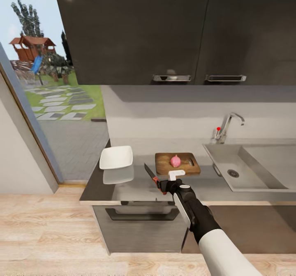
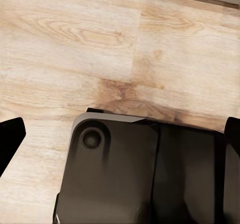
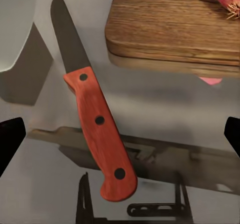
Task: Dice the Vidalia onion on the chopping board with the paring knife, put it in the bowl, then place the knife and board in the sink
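Right gripper (image 1: 166, 184) hovers over the paring knife (image 1: 153, 177) at the centre of the head view, near the front edge of the countertop (image 1: 98, 185). In the right wrist view its dark fingertips (image 3: 11, 143) sit at the frame's two side edges, spread wide with nothing between them but the knife's red-orange handle (image 3: 102, 136) lying flat below. The onion (image 1: 175, 160) already rests on the chopping board (image 1: 164, 167), just right of the knife; the white bowl (image 1: 116, 157) stands further left, and the sink (image 1: 246, 165) at centre right. The step in hand looks like picking up the knife. To do it well, descend straight, centre the fingers across the handle's middle rivet, and close on the handle, not the blade. The left gripper (image 2: 120, 129) looks open above wooden floor (image 2: 75, 34), holding nothing.
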Tool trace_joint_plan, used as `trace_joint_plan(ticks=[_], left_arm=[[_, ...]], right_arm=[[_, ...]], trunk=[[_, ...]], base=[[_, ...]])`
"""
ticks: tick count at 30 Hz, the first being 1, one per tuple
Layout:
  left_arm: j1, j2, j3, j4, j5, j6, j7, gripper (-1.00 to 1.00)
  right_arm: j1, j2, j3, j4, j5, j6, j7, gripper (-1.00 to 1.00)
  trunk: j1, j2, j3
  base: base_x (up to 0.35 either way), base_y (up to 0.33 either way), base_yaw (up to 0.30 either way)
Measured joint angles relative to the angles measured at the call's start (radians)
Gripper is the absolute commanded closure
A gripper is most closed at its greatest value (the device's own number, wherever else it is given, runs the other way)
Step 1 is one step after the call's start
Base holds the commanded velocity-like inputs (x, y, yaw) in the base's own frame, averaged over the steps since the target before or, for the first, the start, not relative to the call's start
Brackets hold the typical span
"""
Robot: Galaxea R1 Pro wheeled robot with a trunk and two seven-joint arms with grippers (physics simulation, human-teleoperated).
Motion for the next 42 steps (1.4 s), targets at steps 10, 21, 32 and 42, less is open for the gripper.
trace_joint_plan(ticks=[10,21,32,42], left_arm=[[0.0,0.0,0.0,0.0,0.0,0.0,0.0,-1.0],[0.0,0.0,0.0,0.0,0.0,0.0,0.0,-1.0],[0.0,0.0,0.0,0.0,0.0,0.0,0.0,-1.0],[0.0,0.0,0.0,0.0,0.0,0.0,0.0,-1.0]], right_arm=[[0.0,0.0,0.0,0.0,0.0,0.0,0.0,-1.0],[0.0,0.0,0.0,0.0,0.0,0.0,-0.001,-1.0],[0.0,0.0,0.0,0.0,0.0,0.0,-0.001,-1.0],[0.0,0.0,0.0,0.0,0.001,0.0,-0.001,-1.0]], trunk=[[0.0,0.0,-0.016],[0.0,0.0,-0.034],[0.0,0.0,-0.052],[0.0,0.0,-0.069]], base=[[0.0,0.002,0.0],[0.0,0.081,0.0],[0.0,0.005,0.0],[0.0,0.0,0.0]])
